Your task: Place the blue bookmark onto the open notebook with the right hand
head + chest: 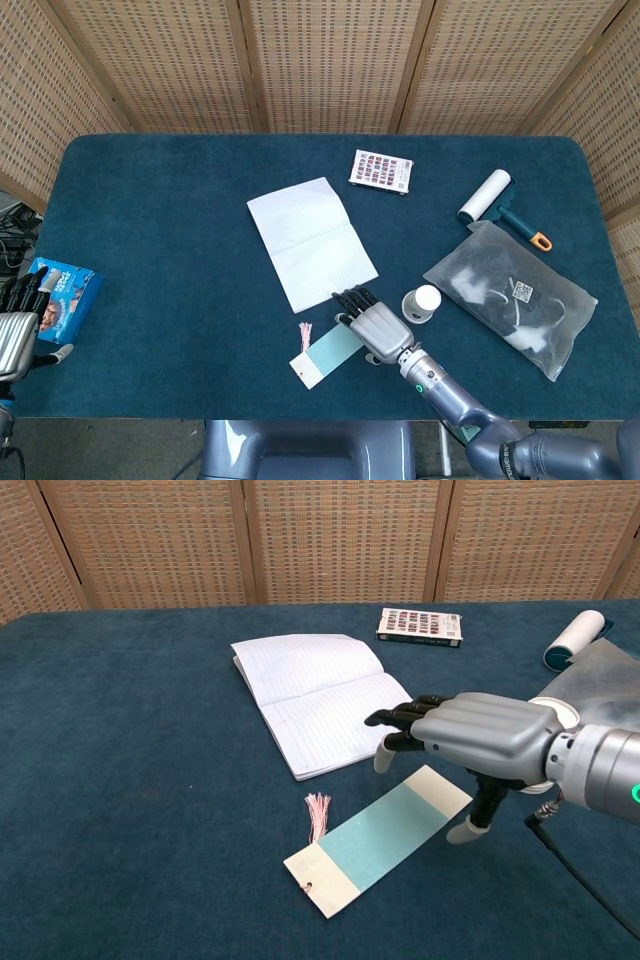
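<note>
My right hand (pixel 478 742) hovers open and empty over the flat blue-and-cream card bookmark (pixel 378 838); I should pinch its far right end, then lift toward the open lined notebook (pixel 315 700).

You face a worktop (pixel 160 230) covered in dark teal cloth with rounded far corners. Behind it stands a folding screen (pixel 320 60) of woven cane panels set in light wooden frames; its side panels angle forward along both ends of the worktop. Lighting is even, with only soft shadows. At the left edge you can see a tangle of dark cables (pixel 14 232) on the floor.
</note>
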